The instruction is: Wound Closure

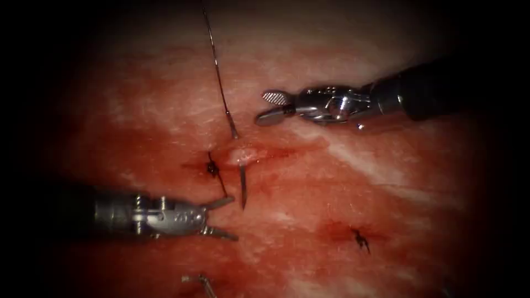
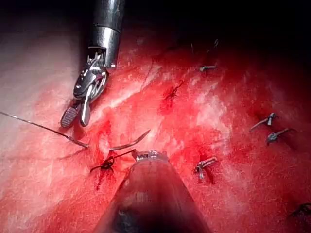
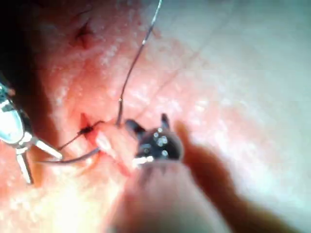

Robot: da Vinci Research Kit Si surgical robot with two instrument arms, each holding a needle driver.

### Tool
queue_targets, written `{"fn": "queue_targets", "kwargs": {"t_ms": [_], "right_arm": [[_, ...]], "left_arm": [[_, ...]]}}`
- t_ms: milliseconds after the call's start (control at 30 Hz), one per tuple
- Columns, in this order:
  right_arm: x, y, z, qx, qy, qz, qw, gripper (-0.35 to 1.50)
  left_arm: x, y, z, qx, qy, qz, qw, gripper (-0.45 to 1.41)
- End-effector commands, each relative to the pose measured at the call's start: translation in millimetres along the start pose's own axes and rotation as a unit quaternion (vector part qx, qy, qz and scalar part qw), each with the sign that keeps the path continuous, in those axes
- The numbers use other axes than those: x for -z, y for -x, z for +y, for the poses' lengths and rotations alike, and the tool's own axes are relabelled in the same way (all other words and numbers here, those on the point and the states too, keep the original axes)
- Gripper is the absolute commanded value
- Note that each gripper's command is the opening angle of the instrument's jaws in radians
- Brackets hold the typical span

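The curved needle (image 1: pixel 243 187) is lodged in the tissue (image 1: pixel 342 182) across the cut (image 1: pixel 248 154). Its pointed end sticks out on the near side, and its tail end enters on the far side. The thread (image 1: pixel 216 72) runs from the tail up and away. My left tool (image 1: pixel 234 218) is open beside the needle's point and holds nothing. My right tool (image 1: pixel 260 107) is open above the cut, to the right of the thread, and also holds nothing. The right wrist view shows the needle (image 3: pixel 73 159), the left tool (image 3: pixel 44 167) and the right tool (image 3: pixel 148 124).
A tied knot (image 1: pixel 212 168) with a short tail sits at the cut just left of the needle. A second knot (image 1: pixel 361 238) lies lower right. Red fluid wets the tissue around the cut. The left wrist view shows several more stitches (image 2: pixel 206 167) and the right tool (image 2: pixel 76 121).
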Motion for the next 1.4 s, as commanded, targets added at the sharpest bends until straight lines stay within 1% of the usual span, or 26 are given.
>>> {"fn": "queue_targets", "kwargs": {"t_ms": [33, 167, 267, 500, 733, 933, 1000, 1100, 1133, 1267, 1300, 1333, 1367, 1400], "right_arm": [[-1.1, 1.1, -0.4, 0.003, -0.003, -0.001, 1.000, 1.11], [-1.8, 1.7, -0.7, 0.006, -0.009, 0.000, 1.000, 1.09], [-2.0, 1.8, -0.7, 0.010, -0.008, 0.000, 1.000, 1.09], [-2.1, 2.1, -0.7, 0.011, -0.008, 0.000, 1.000, 1.09], [-2.2, 2.3, -0.3, 0.012, -0.007, 0.003, 1.000, 1.08], [-2.3, 2.7, -0.1, 0.013, -0.006, 0.003, 1.000, 1.08], [-2.4, 2.7, 0.0, 0.013, -0.006, 0.004, 1.000, 1.08], [-2.4, 2.7, 0.0, 0.014, -0.006, 0.004, 1.000, 1.08], [-2.3, 2.7, 0.0, 0.014, -0.007, 0.003, 1.000, 1.08], [-2.3, 2.7, 0.0, 0.014, -0.007, 0.003, 1.000, 1.06], [-2.3, 2.7, 0.0, 0.014, -0.007, 0.003, 1.000, 1.06], [-2.3, 2.7, 0.0, 0.013, -0.007, 0.003, 1.000, 1.06], [-2.3, 2.7, 0.0, 0.013, -0.007, 0.003, 1.000, 1.06], [-2.3, 2.6, 0.0, 0.013, -0.007, 0.003, 1.000, 1.06]], "left_arm": [[-0.6, 0.4, 0.1, -0.008, -0.014, 0.000, 1.000, 0.46], [-0.7, 0.1, -0.8, -0.042, -0.069, 0.018, 0.997, 0.46], [-1.2, -0.1, -1.0, -0.053, -0.092, 0.029, 0.994, 0.44], [-2.6, 0.2, -1.0, -0.062, -0.101, 0.061, 0.991, 0.42], [-2.7, 0.0, -1.3, -0.068, -0.125, 0.105, 0.984, 0.42], [-2.7, -0.5, -1.4, -0.068, -0.136, 0.126, 0.980, 0.42], [-3.2, -0.7, -1.5, -0.068, -0.134, 0.128, 0.980, 0.42], [-3.9, -0.8, -1.7, -0.069, -0.134, 0.132, 0.980, 0.37], [-4.3, -0.8, -2.0, -0.069, -0.135, 0.137, 0.979, 0.31], [-5.1, -0.4, -2.9, -0.068, -0.136, 0.139, 0.979, 0.14], [-5.1, -0.3, -3.1, -0.068, -0.136, 0.139, 0.979, 0.05], [-5.1, -0.2, -3.3, -0.069, -0.134, 0.140, 0.979, -0.08], [-5.0, 0.1, -3.4, -0.070, -0.132, 0.142, 0.979, -0.33], [-4.9, 0.2, -3.4, -0.071, -0.129, 0.144, 0.979, -0.45]]}}
